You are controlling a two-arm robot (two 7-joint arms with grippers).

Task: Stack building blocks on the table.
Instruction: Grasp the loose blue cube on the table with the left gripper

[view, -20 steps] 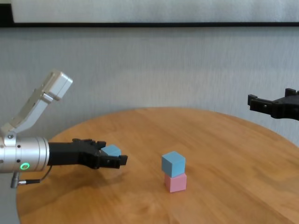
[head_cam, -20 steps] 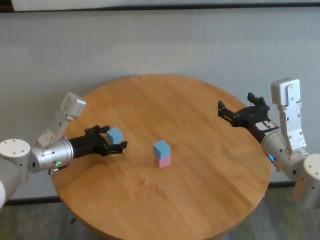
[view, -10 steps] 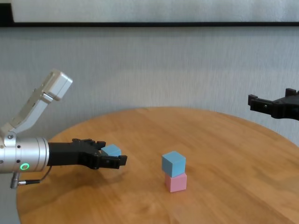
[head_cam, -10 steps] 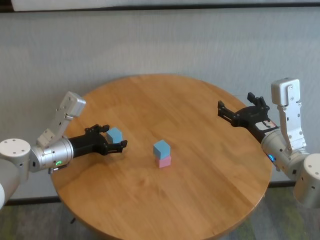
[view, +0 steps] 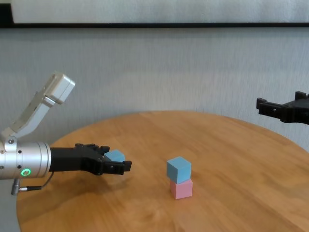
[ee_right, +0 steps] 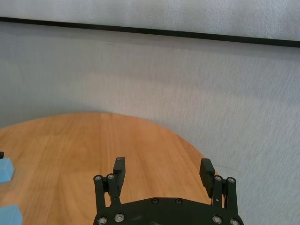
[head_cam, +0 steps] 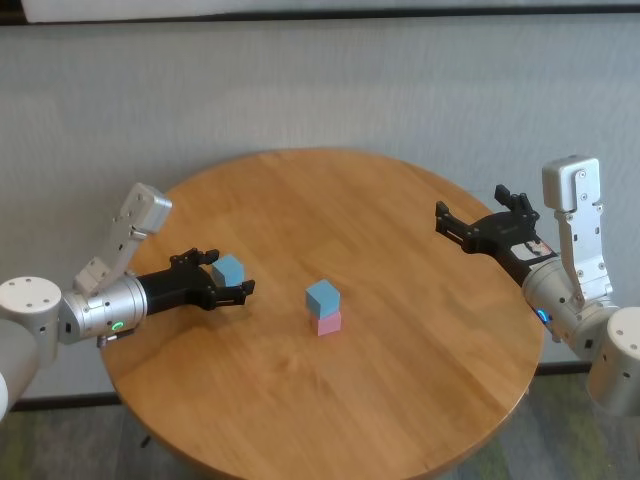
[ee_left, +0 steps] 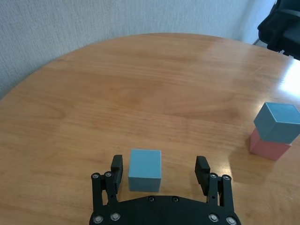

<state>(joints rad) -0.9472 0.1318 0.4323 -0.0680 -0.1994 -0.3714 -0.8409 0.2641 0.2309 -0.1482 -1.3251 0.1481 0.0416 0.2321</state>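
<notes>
On the round wooden table [head_cam: 400,330] a light blue cube [head_cam: 323,297] sits on a pink cube [head_cam: 326,322] near the middle; the pair also shows in the chest view [view: 179,170] and the left wrist view [ee_left: 276,123]. A second light blue cube [head_cam: 229,269] [ee_left: 145,169] rests on the table at the left. My left gripper [head_cam: 222,277] [ee_left: 161,168] is open, low over the table, with its fingers on either side of this cube and gaps showing. My right gripper [head_cam: 480,215] [ee_right: 162,169] is open and empty, raised over the table's right edge.
A grey wall [head_cam: 320,90] stands behind the table. The table's rim [head_cam: 300,455] curves close on my side. The right wrist view shows the two blue cubes [ee_right: 5,169] at its edge.
</notes>
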